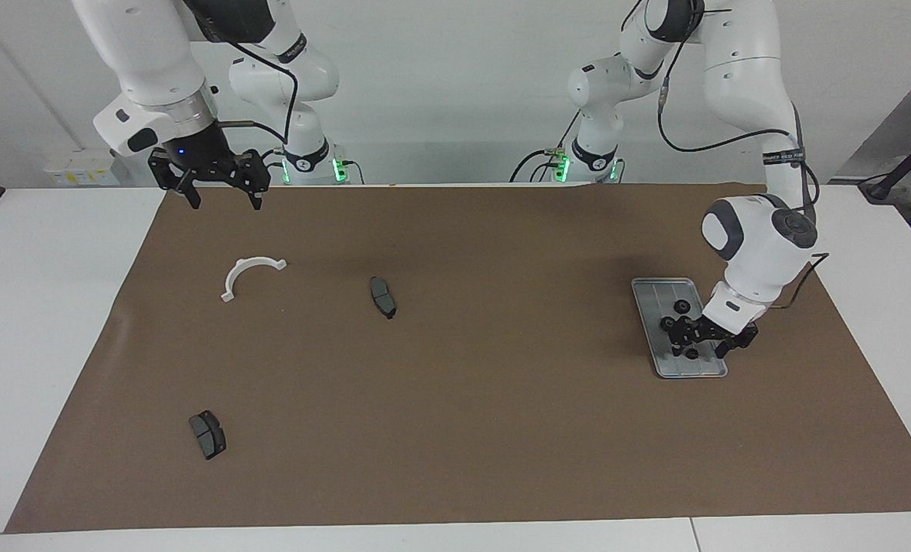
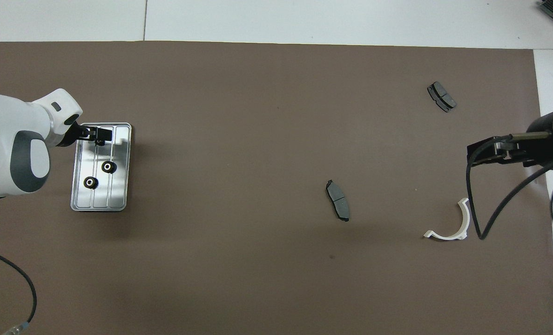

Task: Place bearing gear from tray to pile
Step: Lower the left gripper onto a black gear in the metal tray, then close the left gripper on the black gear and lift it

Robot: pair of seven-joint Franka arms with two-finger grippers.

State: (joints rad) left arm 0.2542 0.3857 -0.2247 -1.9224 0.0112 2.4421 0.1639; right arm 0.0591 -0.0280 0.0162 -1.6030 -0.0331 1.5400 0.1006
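Bearing gears are sitting in the tray (image 2: 118, 195) at the left arm's end of the brown mat (image 2: 239, 116), where the left gripper (image 1: 697, 351) is reaching down into the end of the tray farthest from the robots. Its fingers are standing apart on either side of one small black gear (image 1: 692, 354); whether they are touching it cannot be told. Two more gears (image 2: 109, 166) (image 2: 90, 182) are lying in the tray nearer to the robots, well clear of the fingers. Toward the middle of the mat, a dark grey brake pad (image 2: 338, 200) is lying flat. Parts of the pile are spreading on toward the right arm's end: a white half-ring bracket (image 2: 453, 228) is resting near the robots, and a second brake pad (image 2: 441, 96) is lying much farther from them. Above the mat's edge at that end, the right gripper (image 1: 221, 195) is waiting in the air, holding nothing, its fingers spread wide.
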